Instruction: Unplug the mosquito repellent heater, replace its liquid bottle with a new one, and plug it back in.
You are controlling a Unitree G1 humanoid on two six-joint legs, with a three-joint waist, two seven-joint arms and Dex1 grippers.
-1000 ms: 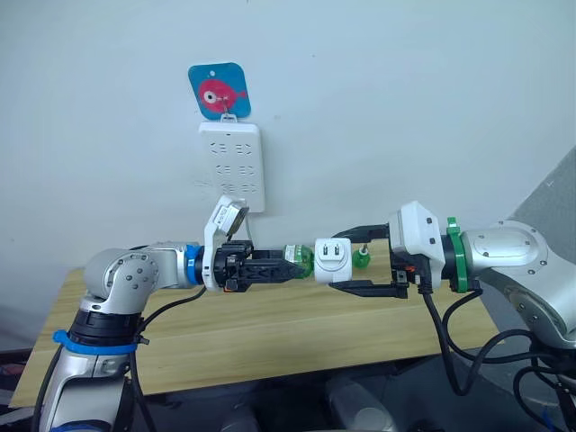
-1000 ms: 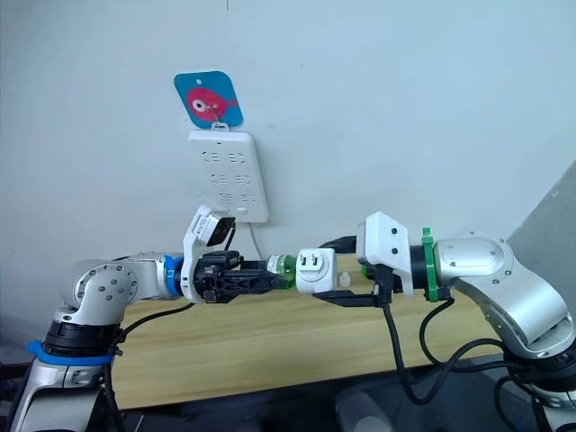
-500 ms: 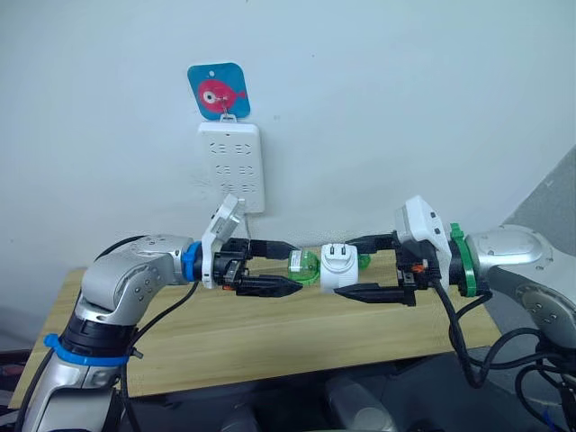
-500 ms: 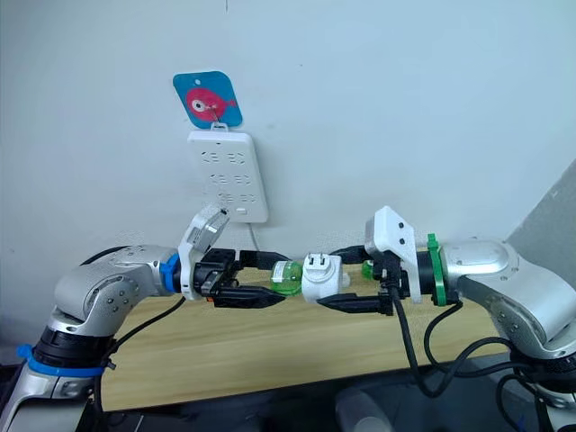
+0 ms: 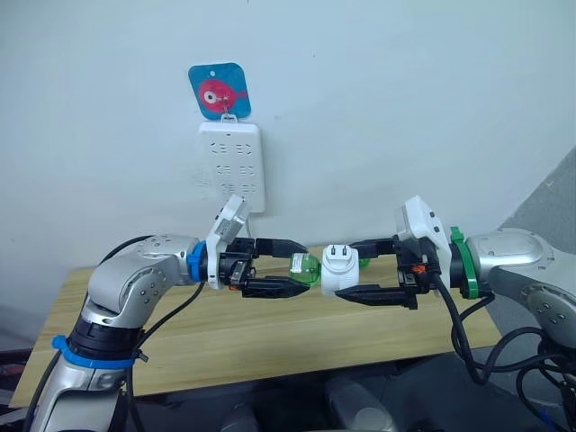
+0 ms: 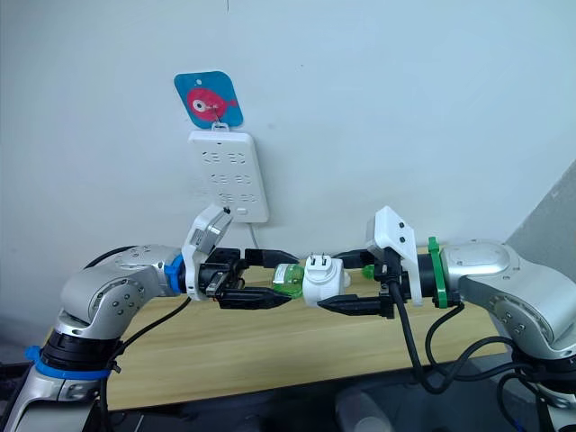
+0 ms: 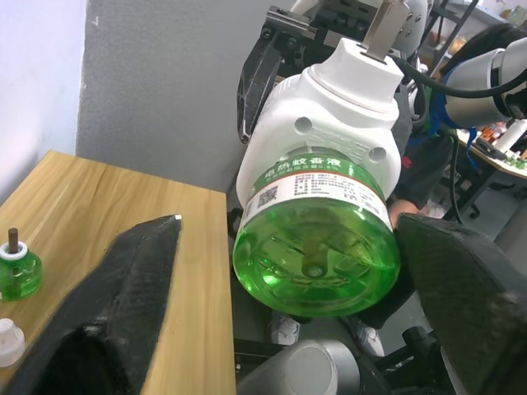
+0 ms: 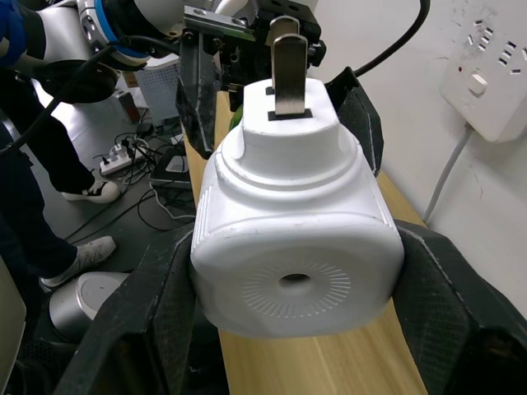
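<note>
The white mosquito repellent heater [image 5: 339, 270] hangs in mid-air above the table, prongs up, with my right gripper [image 5: 347, 268] shut on its sides. The right wrist view shows the heater [image 8: 296, 239] between both black fingers [image 8: 132, 329]. A green liquid bottle [image 5: 309, 268] sticks out of the heater toward my left arm. My left gripper [image 5: 303, 267] is open, one finger above and one below the bottle, not touching it. In the left wrist view the bottle [image 7: 317, 247] sits between the spread fingers [image 7: 107, 321]. Another green bottle [image 7: 18, 267] stands on the table.
A white power strip [image 5: 232, 166] hangs on the wall under a blue fish hook [image 5: 219, 90], behind and above the grippers. The wooden table [image 5: 225, 333] lies below both arms. A small white cap [image 7: 8, 341] rests beside the bottle on the table.
My left gripper was shut on the green bottle a second ago and has opened. The bottle stays in the heater. Both grippers have shifted slightly to the right.
</note>
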